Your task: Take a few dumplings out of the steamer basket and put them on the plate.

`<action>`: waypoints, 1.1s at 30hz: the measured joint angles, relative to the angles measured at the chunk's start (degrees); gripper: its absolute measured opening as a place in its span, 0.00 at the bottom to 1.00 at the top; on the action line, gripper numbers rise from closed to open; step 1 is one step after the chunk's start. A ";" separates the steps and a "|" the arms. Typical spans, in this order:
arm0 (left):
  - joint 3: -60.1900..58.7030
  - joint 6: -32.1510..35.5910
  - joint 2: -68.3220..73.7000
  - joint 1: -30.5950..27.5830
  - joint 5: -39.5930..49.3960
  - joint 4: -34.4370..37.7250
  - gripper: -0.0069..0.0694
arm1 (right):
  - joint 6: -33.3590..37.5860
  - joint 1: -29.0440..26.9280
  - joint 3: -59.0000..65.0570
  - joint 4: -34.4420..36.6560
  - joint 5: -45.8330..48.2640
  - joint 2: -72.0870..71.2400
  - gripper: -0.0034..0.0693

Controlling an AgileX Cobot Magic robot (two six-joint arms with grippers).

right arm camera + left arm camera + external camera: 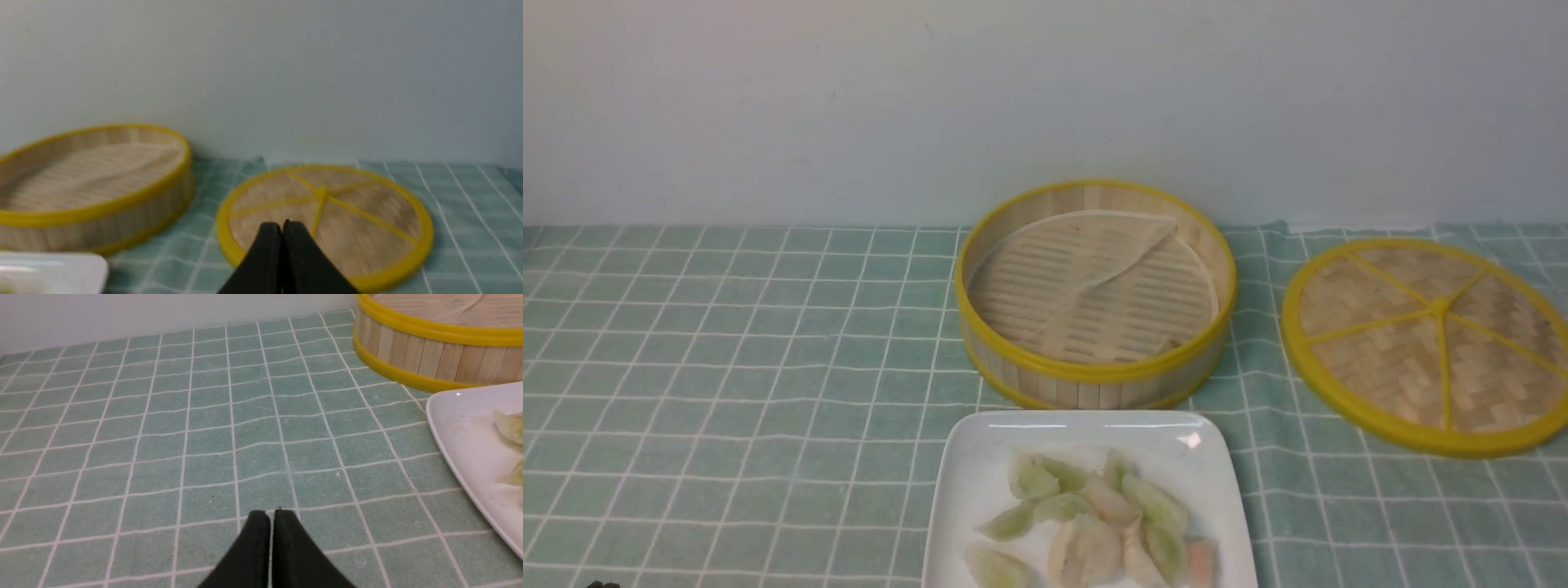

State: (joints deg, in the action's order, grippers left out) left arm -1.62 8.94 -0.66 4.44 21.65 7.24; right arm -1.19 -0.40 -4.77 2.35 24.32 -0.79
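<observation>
The steamer basket [1094, 372] stands at the middle back, and only its whitish liner sheet shows inside. In front of it the white plate [970, 483] holds several pale green and pinkish dumplings [1094, 523] in a loose pile. My left gripper [271, 516] is shut on nothing over bare cloth, to the left of the plate [470, 453] and the basket [425, 355]. A few dumplings show at that view's edge. My right gripper [282, 225] is shut and empty, with the basket [94, 208] and a plate corner [53, 269] off to its side. Neither arm shows clearly in the front view.
The flat woven lid [1429, 343] with yellow spokes lies to the right of the basket, and in the right wrist view the lid [367, 232] is just beyond the fingertips. A green checked tablecloth [727, 367] covers the table. A pale wall runs behind.
</observation>
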 joint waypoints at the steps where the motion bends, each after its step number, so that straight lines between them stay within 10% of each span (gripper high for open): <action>1: 0.00 0.00 0.00 0.00 0.00 0.00 0.08 | 0.00 -0.66 1.00 0.00 0.00 0.00 0.03; 33: 0.00 0.00 0.00 0.00 0.00 0.00 0.08 | 0.00 -3.10 5.73 -0.01 -1.44 0.07 0.03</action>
State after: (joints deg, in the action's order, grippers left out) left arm -1.62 8.94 -0.66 4.44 21.65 7.24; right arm -1.19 -3.50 0.95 2.33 22.87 -0.73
